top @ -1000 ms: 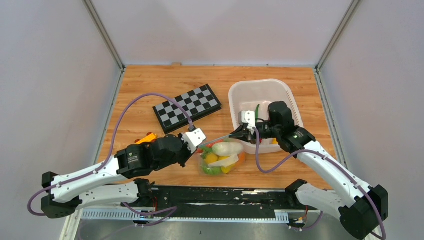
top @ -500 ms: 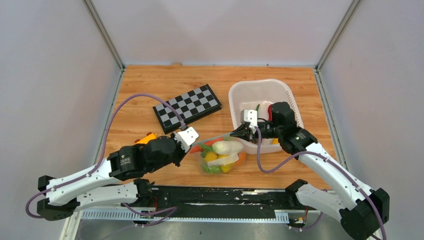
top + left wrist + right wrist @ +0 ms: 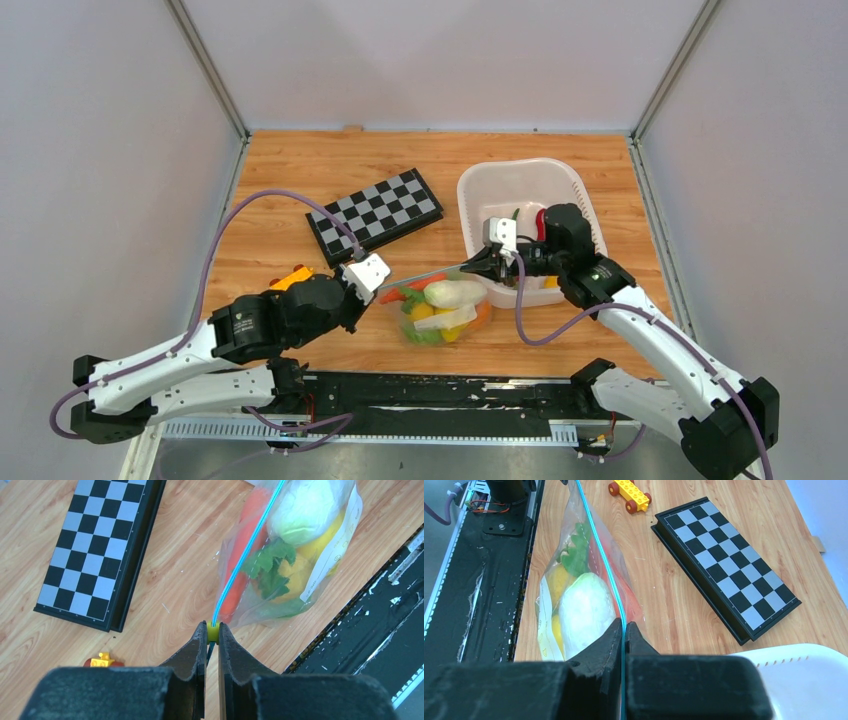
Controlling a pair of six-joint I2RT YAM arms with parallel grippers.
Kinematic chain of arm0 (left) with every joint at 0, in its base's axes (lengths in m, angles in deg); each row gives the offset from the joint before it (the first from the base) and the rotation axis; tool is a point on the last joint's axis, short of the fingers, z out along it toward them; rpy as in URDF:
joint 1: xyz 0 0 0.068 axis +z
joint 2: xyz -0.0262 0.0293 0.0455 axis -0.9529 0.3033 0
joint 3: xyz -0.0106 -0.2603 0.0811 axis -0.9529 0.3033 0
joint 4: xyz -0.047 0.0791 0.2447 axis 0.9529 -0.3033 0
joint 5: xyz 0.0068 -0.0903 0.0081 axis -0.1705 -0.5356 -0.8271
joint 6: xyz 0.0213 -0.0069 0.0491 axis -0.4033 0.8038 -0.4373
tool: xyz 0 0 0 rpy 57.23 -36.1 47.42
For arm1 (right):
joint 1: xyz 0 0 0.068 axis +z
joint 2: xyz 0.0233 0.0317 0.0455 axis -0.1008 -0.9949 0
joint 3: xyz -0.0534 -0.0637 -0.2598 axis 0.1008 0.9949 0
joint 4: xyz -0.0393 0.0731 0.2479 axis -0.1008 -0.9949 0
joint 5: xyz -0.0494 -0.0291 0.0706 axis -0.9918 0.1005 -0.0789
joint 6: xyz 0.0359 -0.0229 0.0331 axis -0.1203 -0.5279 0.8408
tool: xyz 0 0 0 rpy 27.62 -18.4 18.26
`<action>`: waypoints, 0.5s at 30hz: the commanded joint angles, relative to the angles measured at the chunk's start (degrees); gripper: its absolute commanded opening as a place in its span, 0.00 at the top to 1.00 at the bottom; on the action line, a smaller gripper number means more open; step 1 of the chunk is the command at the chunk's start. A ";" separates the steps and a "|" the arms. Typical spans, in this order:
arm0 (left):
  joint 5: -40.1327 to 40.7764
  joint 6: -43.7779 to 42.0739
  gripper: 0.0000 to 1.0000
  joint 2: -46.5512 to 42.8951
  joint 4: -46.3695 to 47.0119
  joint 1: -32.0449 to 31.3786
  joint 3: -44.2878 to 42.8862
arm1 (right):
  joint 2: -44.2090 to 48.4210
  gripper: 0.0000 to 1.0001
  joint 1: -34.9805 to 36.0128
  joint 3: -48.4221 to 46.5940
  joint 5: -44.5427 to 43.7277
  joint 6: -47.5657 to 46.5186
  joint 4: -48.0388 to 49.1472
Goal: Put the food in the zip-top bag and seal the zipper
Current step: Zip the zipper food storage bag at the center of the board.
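The zip-top bag (image 3: 446, 312) stands on the table between my arms, held up by its mouth. Inside it is the food: a pale green cabbage (image 3: 305, 507), an orange carrot (image 3: 246, 555) and yellow pieces (image 3: 295, 572). The teal zipper (image 3: 241, 557) runs taut from one gripper to the other. My left gripper (image 3: 213, 630) is shut on the small yellow-green slider at the zipper's left end. At the other end, my right gripper (image 3: 624, 626) is shut on the zipper (image 3: 600, 542) strip, beside the white cabbage (image 3: 585, 611).
A folded chessboard (image 3: 375, 215) lies at the back left of the bag. A white basket (image 3: 520, 185) with a few items in it stands behind my right gripper. A yellow toy car (image 3: 292, 277) sits by the left arm. The black rail (image 3: 440, 390) runs along the near edge.
My left gripper has slid to the left along the zipper, away from the right gripper. The right gripper rose slightly and then held still on the strip.
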 commanded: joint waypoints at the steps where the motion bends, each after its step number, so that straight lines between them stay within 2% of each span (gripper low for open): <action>1: 2.12 0.80 0.84 -1.13 -0.16 0.07 0.71 | 0.11 0.99 -1.08 -1.25 3.29 -0.22 1.85; 5: 3.32 0.88 0.68 -1.62 1.71 0.06 0.47 | -1.26 0.99 -1.07 -1.90 5.44 0.34 1.86; 10: 5.96 1.50 0.30 -3.51 4.35 0.04 0.19 | -2.93 0.99 -1.03 -2.73 7.11 1.56 2.13; 15: 7.10 2.77 0.16 -7.23 8.29 0.09 0.23 | -4.23 0.99 -0.42 -3.58 7.21 2.37 2.46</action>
